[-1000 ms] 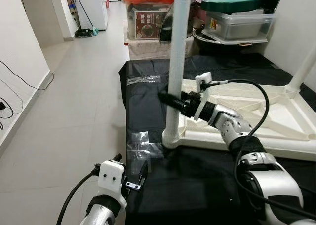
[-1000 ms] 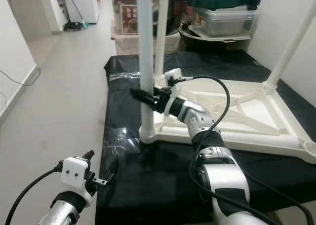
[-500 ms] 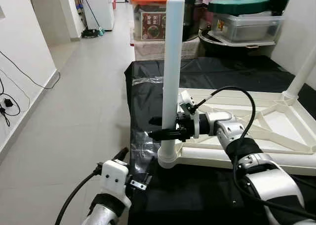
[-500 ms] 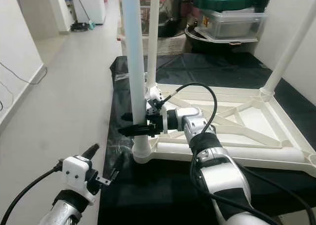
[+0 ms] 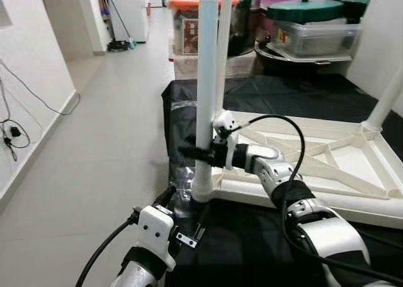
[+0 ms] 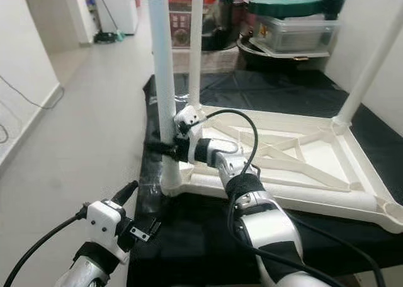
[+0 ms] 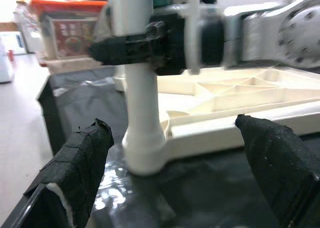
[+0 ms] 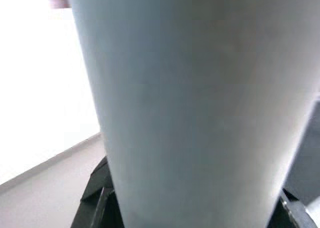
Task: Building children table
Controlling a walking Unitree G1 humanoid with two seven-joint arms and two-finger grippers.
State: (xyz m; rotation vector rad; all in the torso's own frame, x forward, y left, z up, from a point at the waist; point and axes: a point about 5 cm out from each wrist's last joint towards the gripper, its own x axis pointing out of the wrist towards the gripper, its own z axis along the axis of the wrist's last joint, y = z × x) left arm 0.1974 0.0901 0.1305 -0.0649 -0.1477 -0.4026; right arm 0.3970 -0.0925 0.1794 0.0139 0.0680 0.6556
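Observation:
A white children's table [image 5: 327, 174] lies upside down on a black-covered surface, its legs pointing up. My right gripper [image 5: 191, 152] is shut around the near-left table leg [image 5: 205, 67], roughly a third of the way up from its socket. That leg [image 8: 190, 103] sits very close in the right wrist view. My left gripper [image 5: 187, 202] hovers open, low in front of the leg's base [image 7: 142, 153], touching nothing. Its fingers [image 7: 75, 173] stand wide apart on either side of the base.
A second leg [image 5: 222, 41] rises behind the gripped one and another [image 5: 385, 101] at the far right. Storage bins [image 5: 189, 22] and a clear box with a green lid [image 5: 308, 32] stand behind the surface. Tiled floor [image 5: 107, 129] and a wall with cables lie left.
The camera has shifted, so the whole scene sits differently. My right gripper stays around the leg, slightly lower than half a second ago. The left gripper has come closer to the leg's base.

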